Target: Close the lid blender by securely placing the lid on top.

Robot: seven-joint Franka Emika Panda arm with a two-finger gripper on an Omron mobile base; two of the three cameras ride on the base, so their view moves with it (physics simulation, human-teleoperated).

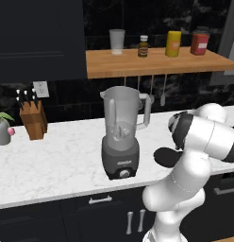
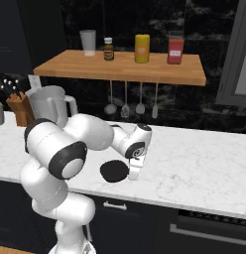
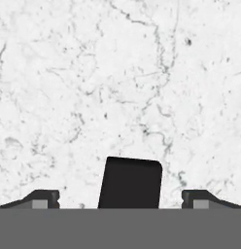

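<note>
Right now the lid [image 2: 114, 170] lies flat on the counter [image 2: 204, 168], right of the blender [image 1: 121, 134]. Gripper [image 3: 120, 197] spread wide over its tab [image 3: 130, 182]; likely light, stiff, best pinched there.

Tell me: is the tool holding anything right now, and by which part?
Nothing is held yet. The tool is open over the white marble counter, its fingertips straddling the small tab of the flat round black lid without touching.

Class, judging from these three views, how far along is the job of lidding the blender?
Done: nothing; the blender jar stands open. In hand: the open gripper sits low over the lid on the counter, its tab between the fingertips. Left: grasp, lift, seat it on the jar.
</note>
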